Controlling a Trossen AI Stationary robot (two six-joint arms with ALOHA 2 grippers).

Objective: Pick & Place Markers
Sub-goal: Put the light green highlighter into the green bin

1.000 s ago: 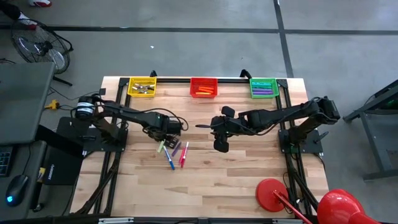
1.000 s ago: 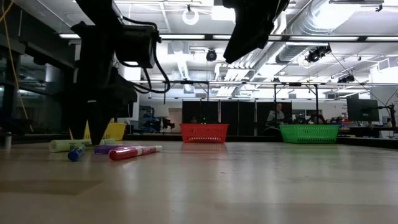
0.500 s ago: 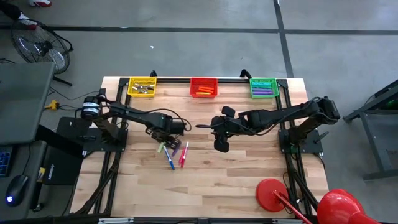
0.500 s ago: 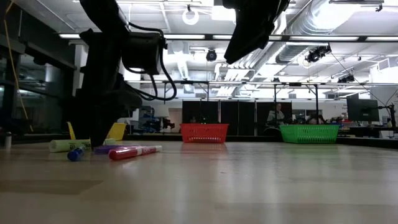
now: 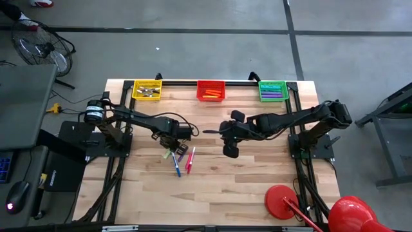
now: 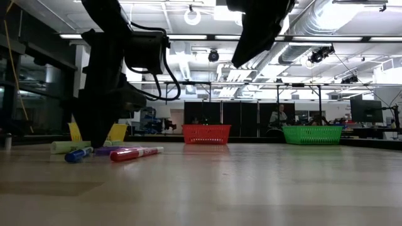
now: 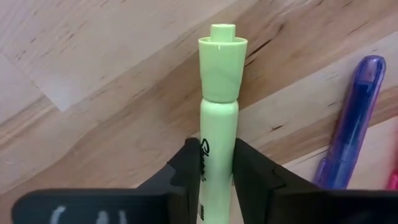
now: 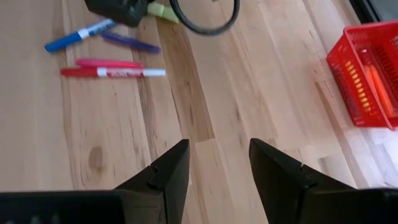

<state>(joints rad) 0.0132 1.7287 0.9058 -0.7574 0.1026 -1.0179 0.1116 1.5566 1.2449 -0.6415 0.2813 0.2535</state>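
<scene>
The light green marker (image 7: 217, 106) is pinched between the fingers of the left gripper (image 7: 216, 163) on the wooden table (image 5: 257, 174), beside the purple marker (image 7: 351, 124). The right gripper (image 8: 214, 163) is held spread above mid-table, empty.

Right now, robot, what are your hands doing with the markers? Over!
Left gripper pinching the light green marker on the table. Right gripper open, empty, hovering mid-table. Purple marker right beside the green one. Over.
</scene>
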